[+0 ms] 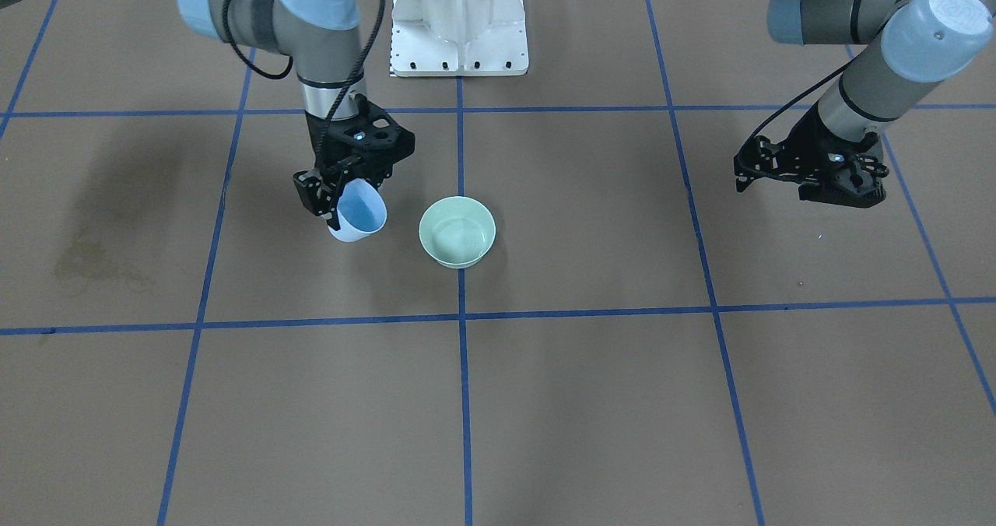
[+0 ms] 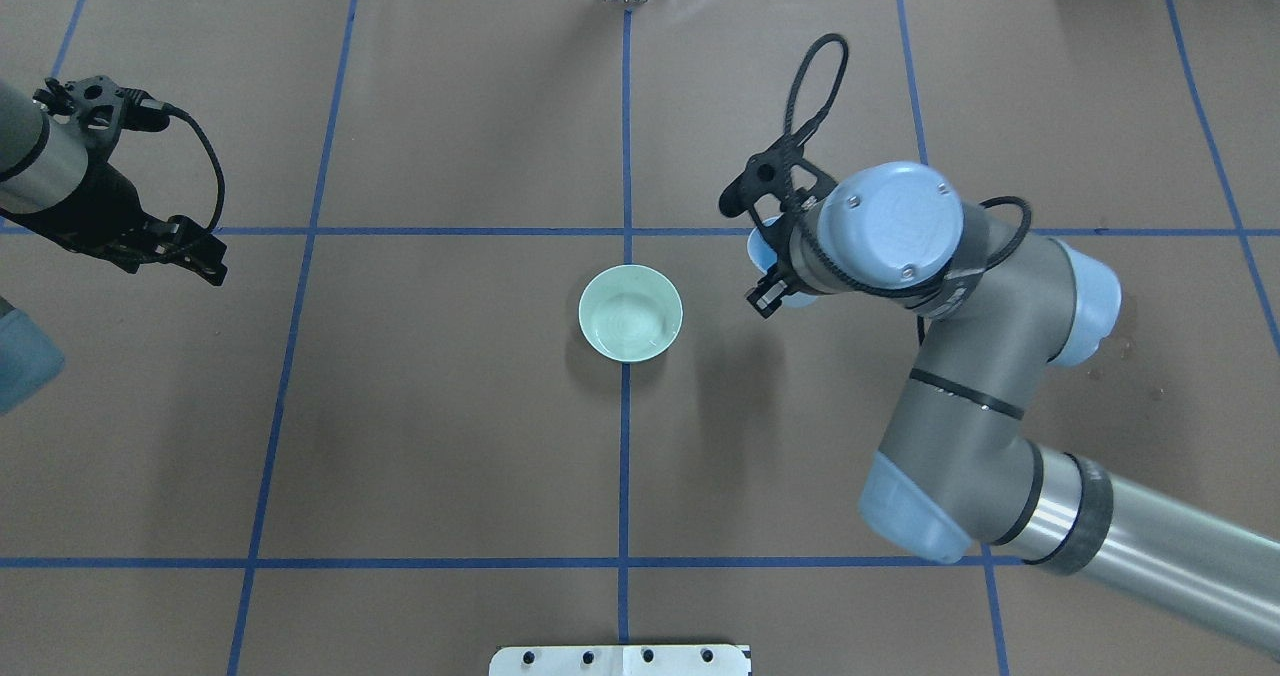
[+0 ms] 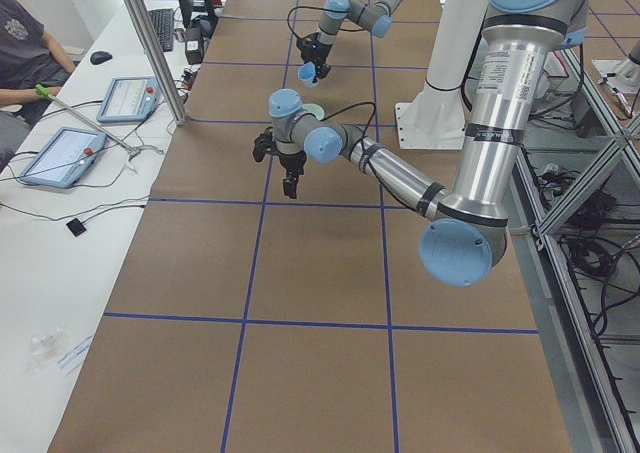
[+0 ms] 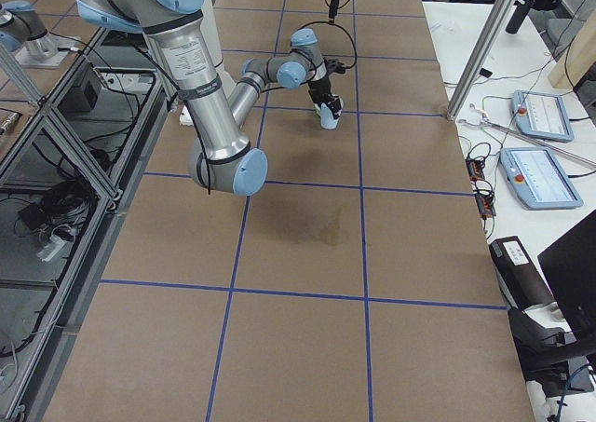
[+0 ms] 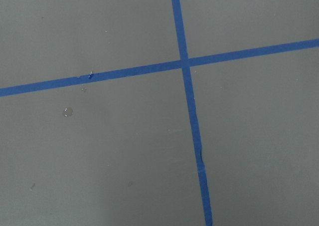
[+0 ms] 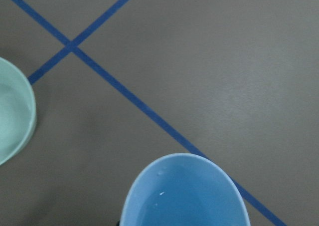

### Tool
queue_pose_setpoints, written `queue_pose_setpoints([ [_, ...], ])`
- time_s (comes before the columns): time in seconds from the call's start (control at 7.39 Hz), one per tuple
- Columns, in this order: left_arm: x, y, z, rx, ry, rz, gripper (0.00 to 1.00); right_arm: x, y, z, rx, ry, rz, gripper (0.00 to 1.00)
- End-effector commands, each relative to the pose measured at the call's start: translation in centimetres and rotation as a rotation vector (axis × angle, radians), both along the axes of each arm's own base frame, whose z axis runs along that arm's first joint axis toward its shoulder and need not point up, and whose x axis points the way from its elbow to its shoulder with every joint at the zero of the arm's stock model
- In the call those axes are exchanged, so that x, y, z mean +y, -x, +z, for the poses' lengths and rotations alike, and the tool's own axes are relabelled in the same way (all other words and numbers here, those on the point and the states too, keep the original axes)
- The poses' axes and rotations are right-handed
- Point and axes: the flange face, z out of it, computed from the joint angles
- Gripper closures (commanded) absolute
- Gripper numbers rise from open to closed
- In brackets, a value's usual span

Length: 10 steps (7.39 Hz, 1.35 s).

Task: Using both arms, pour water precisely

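Note:
My right arm (image 1: 311, 20) holds a light blue cup (image 1: 359, 213) just above the table, tilted with its mouth toward the bowl. My right gripper (image 1: 342, 199) is closed around the cup's body. Water (image 6: 179, 206) lies in the cup, with small whitish glints. A pale green bowl (image 1: 457, 231) stands on the table centre, a short way from the cup; faint rings (image 2: 630, 318) show inside it. My left gripper (image 1: 745, 174) hangs empty far off to the side, its fingers spread apart. The overhead view hides most of the cup (image 2: 762, 246) under my right wrist.
The white bolted pedestal (image 1: 459, 24) stands at the robot's edge of the table. Blue tape lines (image 1: 461, 308) grid the brown table. A faint stain (image 1: 93, 261) marks the table on my right side. A small droplet (image 5: 68, 112) lies under my left wrist.

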Motion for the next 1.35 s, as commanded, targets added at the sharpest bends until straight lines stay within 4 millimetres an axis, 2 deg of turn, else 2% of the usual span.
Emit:
queue_pose_setpoints([
  [0.0,-0.1,-0.1,0.1,-0.002,0.000,0.000,0.00,0.9,5.1,-4.3,0.154,-0.019,-0.024,0.56],
  [0.14,-0.2,-0.3,0.3,-0.005,0.004,0.002,0.00,1.8,6.4,-5.1,0.214,-0.059,-0.034,0.56],
  [0.27,-0.2,-0.3,0.3,-0.005,0.004,0.002,0.00,2.6,8.4,-5.6,0.298,-0.153,-0.007,0.56],
  [0.41,-0.2,-0.3,0.2,-0.004,0.005,0.003,0.00,2.0,9.7,-6.7,0.334,-0.186,-0.021,0.57],
  [0.54,-0.2,-0.3,0.3,-0.004,0.006,0.003,0.00,1.4,10.9,-5.4,0.379,-0.182,-0.020,0.56],
  [0.68,-0.3,-0.3,0.4,-0.006,0.006,0.002,0.00,1.8,11.6,-5.0,0.430,-0.219,-0.007,0.57],
  [0.81,-0.3,-0.3,0.3,-0.004,0.006,0.003,0.00,2.9,12.0,-5.7,0.514,-0.272,-0.019,0.57],
  [0.95,-0.2,-0.3,0.2,-0.003,0.005,0.002,0.00,3.2,12.1,-6.8,0.566,-0.288,-0.050,0.58],
  [1.22,-0.2,-0.3,0.0,0.001,0.028,-0.023,0.00,3.8,14.2,-5.5,0.657,-0.339,-0.071,0.60],
])
